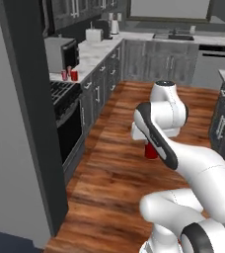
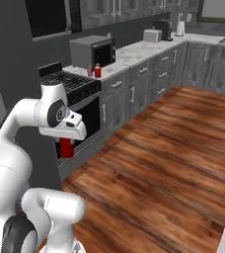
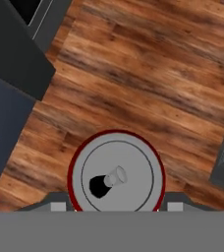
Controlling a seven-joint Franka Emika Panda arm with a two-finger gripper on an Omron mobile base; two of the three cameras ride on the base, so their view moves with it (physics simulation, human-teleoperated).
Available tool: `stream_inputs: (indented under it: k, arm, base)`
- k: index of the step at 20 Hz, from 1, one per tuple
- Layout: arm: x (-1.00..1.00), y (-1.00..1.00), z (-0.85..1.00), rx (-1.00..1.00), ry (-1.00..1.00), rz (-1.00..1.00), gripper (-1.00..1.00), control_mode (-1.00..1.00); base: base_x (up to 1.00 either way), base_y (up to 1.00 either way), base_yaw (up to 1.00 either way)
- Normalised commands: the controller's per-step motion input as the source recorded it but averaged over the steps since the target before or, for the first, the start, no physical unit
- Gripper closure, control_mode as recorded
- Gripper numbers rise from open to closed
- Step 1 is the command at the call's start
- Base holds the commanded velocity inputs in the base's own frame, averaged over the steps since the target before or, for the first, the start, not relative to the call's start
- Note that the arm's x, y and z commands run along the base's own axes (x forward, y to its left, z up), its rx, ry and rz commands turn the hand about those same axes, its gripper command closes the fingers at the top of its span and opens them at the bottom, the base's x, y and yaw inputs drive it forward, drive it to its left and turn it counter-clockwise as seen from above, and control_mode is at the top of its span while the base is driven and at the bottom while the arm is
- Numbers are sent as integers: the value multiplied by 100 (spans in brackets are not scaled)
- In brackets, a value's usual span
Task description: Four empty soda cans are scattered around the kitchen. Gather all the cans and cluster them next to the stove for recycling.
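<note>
One red can sits upright between the gripper fingers, which pinch its sides, held in the air above the wood floor. Three more cans stand close together on the pale counter, just beside the black stove and in front of the boxy countertop oven.

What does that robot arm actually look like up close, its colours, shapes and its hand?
The arm is made of glossy white, rounded, tube-like segments joined by dark grey bands and round black joint caps, one with a small grey ring emblem in the right base view. No loose cables show. Its gripper ends in a white block with two small dark grey finger tips.
</note>
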Motion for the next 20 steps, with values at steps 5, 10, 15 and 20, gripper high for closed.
stream_inputs:
  k: [5, 10, 15, 20]
  arm:
    - [0, 0, 0, 0, 0, 0, 100, 100]
    - [0, 0, 0, 0, 0, 0, 100, 100]
    - [0, 0, 0, 0, 0, 0, 100, 100]
    - [0, 0, 0, 0, 0, 0, 100, 100]
  base:
    - [74, 23, -16]
    - [75, 21, -14]
    - [75, 17, -10]
    - [75, 13, -5]
